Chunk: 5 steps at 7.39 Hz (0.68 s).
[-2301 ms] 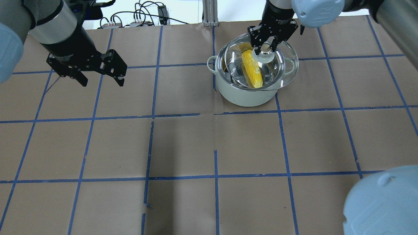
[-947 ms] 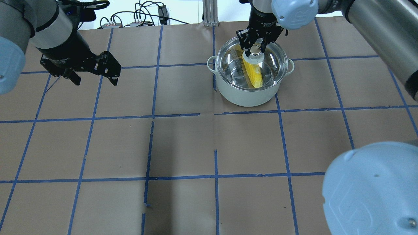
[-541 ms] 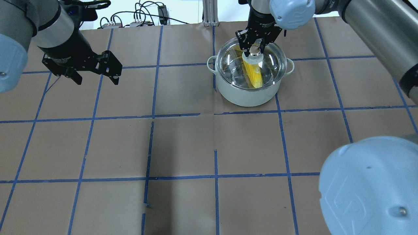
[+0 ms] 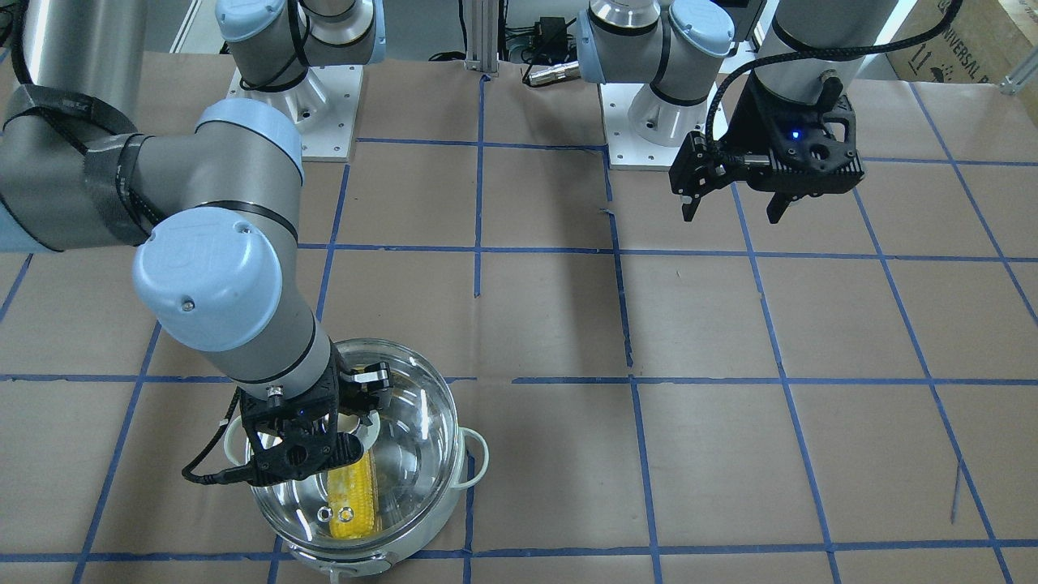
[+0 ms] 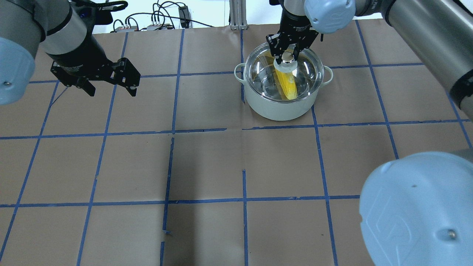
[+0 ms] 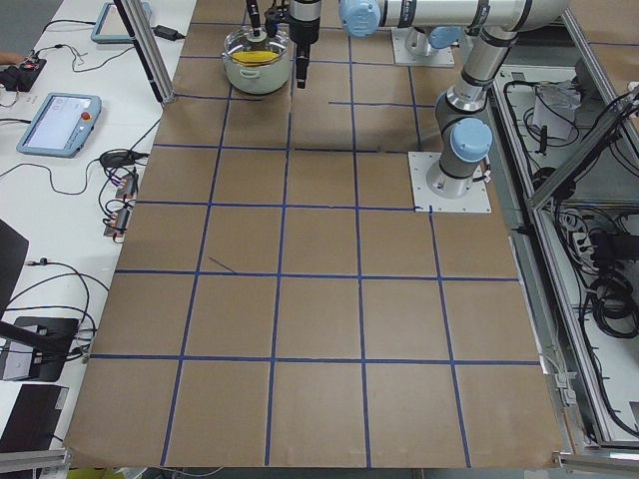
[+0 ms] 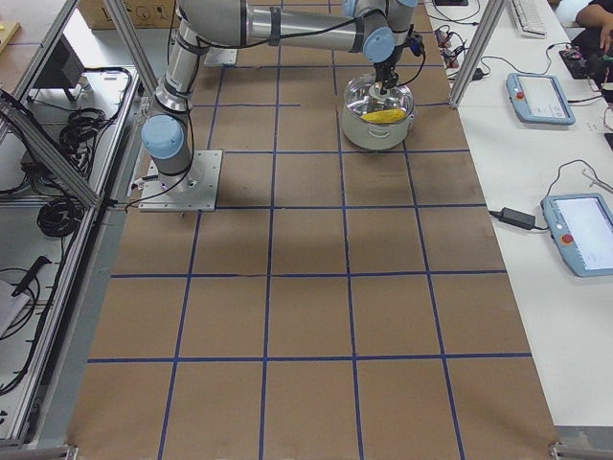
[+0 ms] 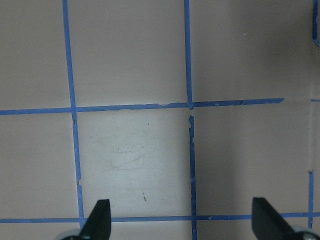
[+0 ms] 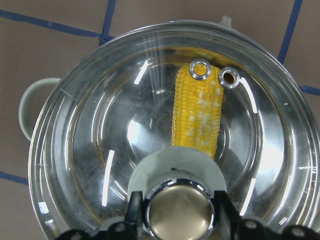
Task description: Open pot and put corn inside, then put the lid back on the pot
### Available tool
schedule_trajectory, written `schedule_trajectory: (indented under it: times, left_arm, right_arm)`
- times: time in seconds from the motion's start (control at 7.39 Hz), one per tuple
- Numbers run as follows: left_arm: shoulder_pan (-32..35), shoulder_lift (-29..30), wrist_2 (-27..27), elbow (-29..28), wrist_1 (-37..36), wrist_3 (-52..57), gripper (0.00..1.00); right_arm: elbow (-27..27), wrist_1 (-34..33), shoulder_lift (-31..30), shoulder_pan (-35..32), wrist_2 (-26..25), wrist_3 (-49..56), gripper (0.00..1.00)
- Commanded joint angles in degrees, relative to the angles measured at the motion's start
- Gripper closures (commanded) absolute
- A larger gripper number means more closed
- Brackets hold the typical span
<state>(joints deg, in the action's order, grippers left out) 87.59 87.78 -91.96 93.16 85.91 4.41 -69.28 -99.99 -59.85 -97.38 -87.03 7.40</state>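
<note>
The mint-white pot (image 5: 281, 107) stands at the far side of the table, right of centre. The yellow corn (image 5: 287, 83) lies inside it and shows through the glass. The clear lid (image 5: 266, 74) sits level on the pot's rim. My right gripper (image 5: 289, 56) is shut on the lid's knob (image 9: 180, 212), with a finger close against each side. The corn (image 9: 197, 115) and two vent rings (image 9: 200, 70) show in the right wrist view. My left gripper (image 5: 111, 90) is open and empty, hovering far to the left of the pot. The left wrist view shows only paper between its fingertips (image 8: 100, 215).
Brown paper with blue tape grid lines (image 5: 244, 129) covers the table. Cables and a metal post (image 5: 236, 14) lie beyond its far edge. My right arm's large elbow joint (image 5: 417, 210) fills the near right corner of the overhead view. Tablets (image 7: 541, 96) lie on the side bench.
The lid, earlier tilted and offset to the right above the pot, came down and left and now rests level on the rim. The left gripper shifted only slightly.
</note>
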Motion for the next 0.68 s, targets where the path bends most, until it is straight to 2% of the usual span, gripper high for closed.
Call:
schedule_trajectory:
  times: [0.0,0.41,0.54]
  left_arm:
    - [0.1,-0.1,0.0,0.1,-0.1,0.0,0.00]
    - [0.1,-0.1,-0.1,-0.2,-0.1,0.0,0.00]
    - [0.2,-0.2,-0.1,0.4,0.0,0.0,0.00]
  right_arm:
    - [0.2,-0.1,0.6,0.0,0.2,0.1,0.53]
    - [1.1,0.0,1.0,0.0,0.1,0.1,0.53]
    - [1.1,0.0,1.0,0.0,0.1,0.0,0.49]
